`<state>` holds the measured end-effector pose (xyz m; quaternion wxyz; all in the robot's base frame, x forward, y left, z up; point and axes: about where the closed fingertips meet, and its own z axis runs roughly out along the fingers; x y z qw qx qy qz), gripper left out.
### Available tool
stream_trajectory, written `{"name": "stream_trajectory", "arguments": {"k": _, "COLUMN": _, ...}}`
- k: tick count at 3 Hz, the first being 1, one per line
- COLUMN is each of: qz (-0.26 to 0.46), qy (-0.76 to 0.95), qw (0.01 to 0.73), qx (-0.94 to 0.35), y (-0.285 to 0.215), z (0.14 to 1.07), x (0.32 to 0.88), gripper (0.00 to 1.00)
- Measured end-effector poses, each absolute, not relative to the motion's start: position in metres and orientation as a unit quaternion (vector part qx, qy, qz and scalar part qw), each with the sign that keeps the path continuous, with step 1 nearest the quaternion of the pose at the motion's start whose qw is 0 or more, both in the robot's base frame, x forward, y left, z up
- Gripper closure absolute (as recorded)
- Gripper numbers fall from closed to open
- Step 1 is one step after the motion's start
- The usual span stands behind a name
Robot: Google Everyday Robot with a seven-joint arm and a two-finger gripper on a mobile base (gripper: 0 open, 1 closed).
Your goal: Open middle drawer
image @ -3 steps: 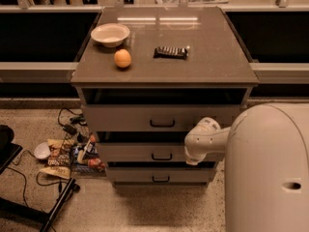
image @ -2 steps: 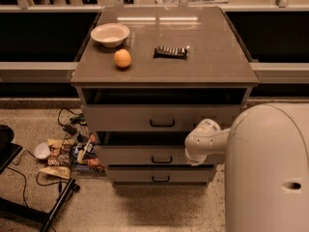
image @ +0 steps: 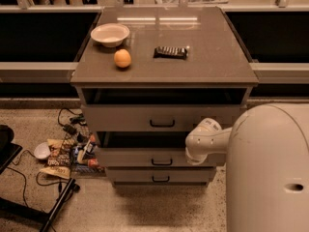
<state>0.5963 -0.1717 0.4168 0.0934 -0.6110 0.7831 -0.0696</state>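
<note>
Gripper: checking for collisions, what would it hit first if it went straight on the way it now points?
Probably the floor in front of the drawers; the gripper points almost straight down, though depth is unclear.

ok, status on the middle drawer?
Gripper at right end of middle drawer, off the handle. Drawer part open, dark gap above. Nothing else in the way.

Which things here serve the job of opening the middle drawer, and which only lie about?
For the job: middle drawer; tool, at the right end of its front.
Lying about: bowl, orange, dark packet, floor litter.
</note>
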Motion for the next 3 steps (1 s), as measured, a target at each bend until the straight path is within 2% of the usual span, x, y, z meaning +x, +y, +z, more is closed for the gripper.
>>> {"name": "stream_trajectory", "arguments": {"k": 1, "qz": -0.070, "qy": 0.783, "qw": 0.093, "qx": -0.611, "y": -0.1717, "z": 0.4168, "x": 0.5962, "gripper": 0.58}}
{"name": "stream_trajectory", "arguments": {"k": 2, "qz": -0.070, "qy": 0.783, "qw": 0.093, "qx": -0.611, "y": -0.1717, "z": 0.4168, "x": 0.5962, "gripper": 0.27}}
{"name": "stream_trajectory", "arguments": {"k": 3, "qz": -0.070, "qy": 0.783, "qw": 0.093, "qx": -0.611, "y": -0.1717, "z": 0.4167, "x": 0.5962, "gripper": 0.04}}
